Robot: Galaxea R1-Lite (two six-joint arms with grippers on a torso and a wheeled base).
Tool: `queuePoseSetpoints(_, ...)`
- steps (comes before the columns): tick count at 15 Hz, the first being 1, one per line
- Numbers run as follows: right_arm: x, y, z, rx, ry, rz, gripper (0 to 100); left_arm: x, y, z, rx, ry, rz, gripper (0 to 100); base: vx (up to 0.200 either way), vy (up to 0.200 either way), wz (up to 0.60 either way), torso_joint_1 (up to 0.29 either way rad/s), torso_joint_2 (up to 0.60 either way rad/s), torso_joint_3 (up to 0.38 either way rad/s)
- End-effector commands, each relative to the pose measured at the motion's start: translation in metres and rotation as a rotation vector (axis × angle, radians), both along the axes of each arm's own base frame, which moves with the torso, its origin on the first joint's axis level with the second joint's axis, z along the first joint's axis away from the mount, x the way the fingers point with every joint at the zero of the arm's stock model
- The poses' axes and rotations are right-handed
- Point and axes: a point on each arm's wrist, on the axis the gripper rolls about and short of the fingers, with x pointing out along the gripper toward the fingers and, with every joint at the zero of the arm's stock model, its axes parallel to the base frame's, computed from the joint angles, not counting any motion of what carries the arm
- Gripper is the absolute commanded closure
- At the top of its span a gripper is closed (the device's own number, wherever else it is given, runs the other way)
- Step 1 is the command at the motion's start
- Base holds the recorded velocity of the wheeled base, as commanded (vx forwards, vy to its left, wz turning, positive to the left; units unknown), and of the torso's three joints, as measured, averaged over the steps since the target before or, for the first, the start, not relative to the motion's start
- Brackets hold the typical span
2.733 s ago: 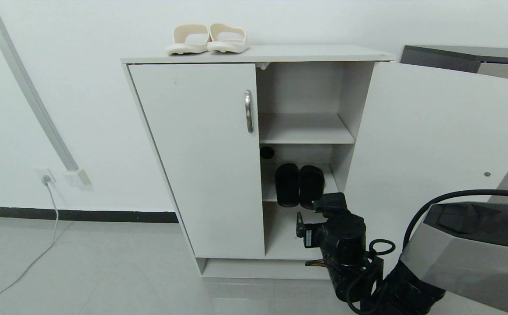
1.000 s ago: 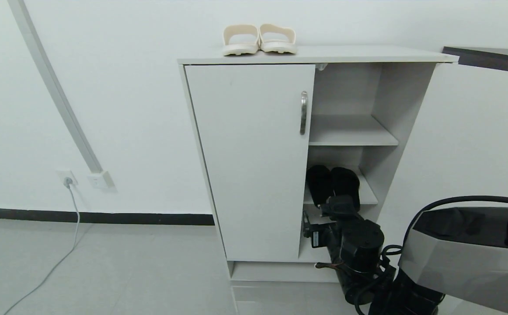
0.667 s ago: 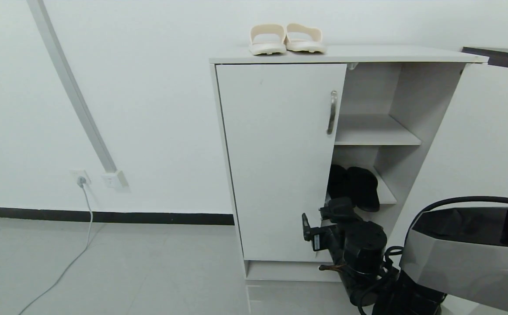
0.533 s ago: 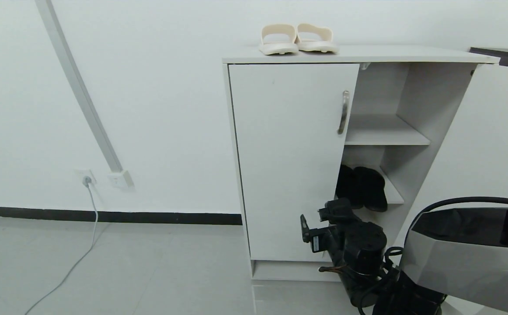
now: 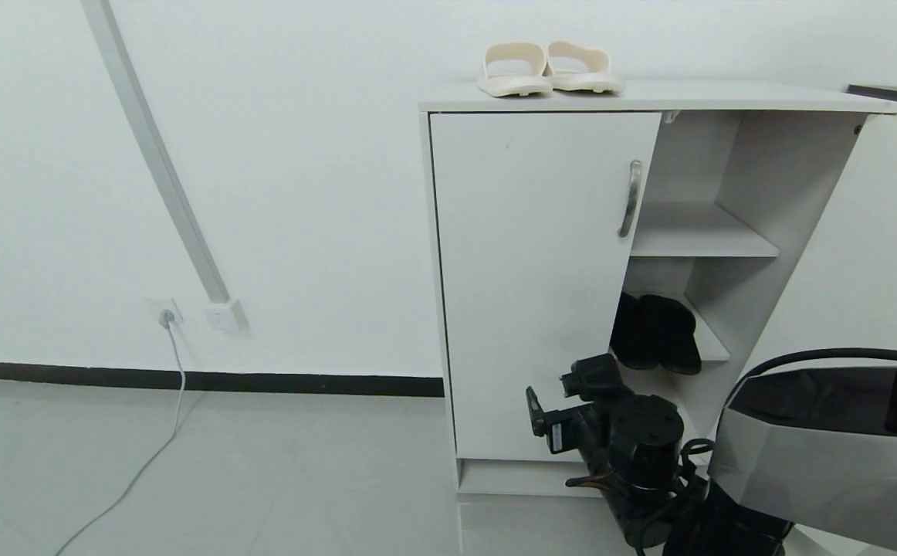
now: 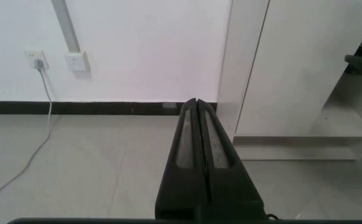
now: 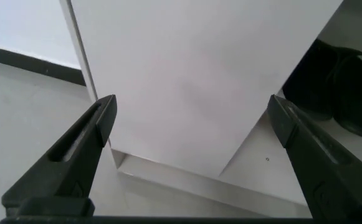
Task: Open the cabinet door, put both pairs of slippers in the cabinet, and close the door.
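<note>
A beige pair of slippers (image 5: 549, 69) sits on top of the white cabinet (image 5: 649, 96). The cabinet's left door (image 5: 533, 270) is shut, and its right door (image 5: 881, 232) is swung wide open. A black pair of slippers (image 5: 657, 332) lies on the middle shelf inside, with the shelf (image 5: 695, 232) above bare. My right arm (image 5: 641, 440) is low in front of the cabinet. My right gripper (image 7: 193, 155) is open and holds nothing, facing the left door (image 7: 199, 81) with the black slippers (image 7: 342, 87) off to one side. My left gripper (image 6: 196, 106) is shut on nothing, low over the floor.
A wall socket (image 5: 163, 313) with a grey cable trailing across the floor sits left of the cabinet, under a slanted grey conduit (image 5: 155, 154). Dark grey furniture (image 5: 896, 96) stands behind the open door. Tiled floor (image 5: 225, 479) stretches to the left.
The whole head picture has shifted, so the camera has moved left; the cabinet now shows further right. Both pairs of slippers stay where they were. The right arm keeps its pose.
</note>
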Motion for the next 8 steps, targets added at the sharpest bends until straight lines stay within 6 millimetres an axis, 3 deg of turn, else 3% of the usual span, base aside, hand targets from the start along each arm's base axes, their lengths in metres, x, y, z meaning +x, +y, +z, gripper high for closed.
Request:
queuePoseSetpoints(1, 0.0004, 0.0006, -0.0046, -0.006, 0.005, 0.0, 0, 0.0, 0.0, 0.0, 0.0, 0.0, 0.001, 100, 0.0, 0.0, 0.0, 0.0, 0.0, 0.0)
queuePoseSetpoints(6, 0.0011, 0.0004, -0.0055, -0.009, 0.006, -0.005, 0, 0.0, 0.0, 0.0, -0.002, 0.0, 0.001, 100, 0.0, 0.0, 0.0, 0.0, 0.0, 0.0)
queuePoseSetpoints(8, 0.0011, 0.0004, -0.0055, -0.011, 0.005, -0.004, 0, 0.0, 0.0, 0.0, -0.002, 0.0, 0.001, 100, 0.0, 0.0, 0.0, 0.002, -0.21, -0.246)
